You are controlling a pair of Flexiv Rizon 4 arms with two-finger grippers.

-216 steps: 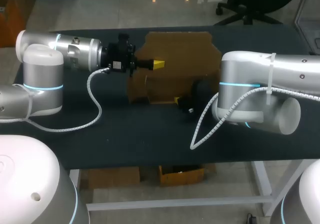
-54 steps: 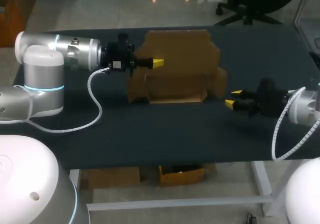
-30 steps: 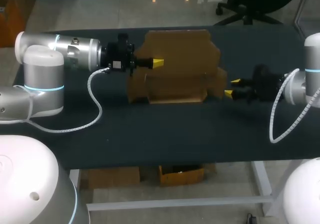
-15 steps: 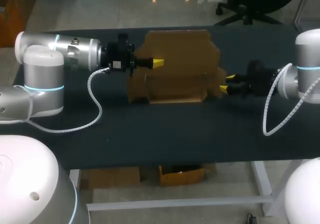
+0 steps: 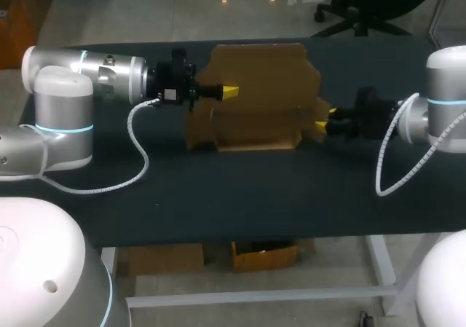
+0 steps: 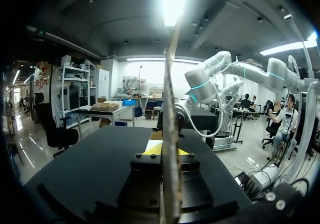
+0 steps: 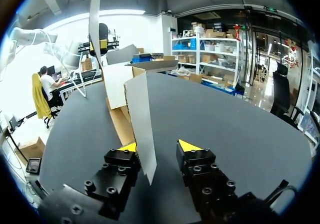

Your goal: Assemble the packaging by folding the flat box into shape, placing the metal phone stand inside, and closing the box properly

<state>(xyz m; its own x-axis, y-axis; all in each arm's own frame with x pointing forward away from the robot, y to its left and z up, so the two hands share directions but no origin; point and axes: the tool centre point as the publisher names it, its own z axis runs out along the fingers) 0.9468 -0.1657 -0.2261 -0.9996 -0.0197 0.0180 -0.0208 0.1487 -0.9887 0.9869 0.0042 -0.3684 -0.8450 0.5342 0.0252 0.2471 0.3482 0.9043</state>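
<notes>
The brown cardboard box lies partly folded on the dark table, with its back panel raised. My left gripper is shut on the raised back panel, whose left edge runs up between the left gripper's yellow tips. My right gripper is at the box's right side flap. In the right wrist view that flap stands between the open fingers of the right gripper. It rests against one finger, with a gap to the other. No metal phone stand shows in any view.
The dark table has bare surface in front of the box and to both sides. My left arm's cable trails over the table at the left, and the right arm's cable hangs near the right edge.
My right arm has moved left to the box, bringing its fingers around the right side flap, and the fingers have spread apart. The left arm and the box have not moved.
</notes>
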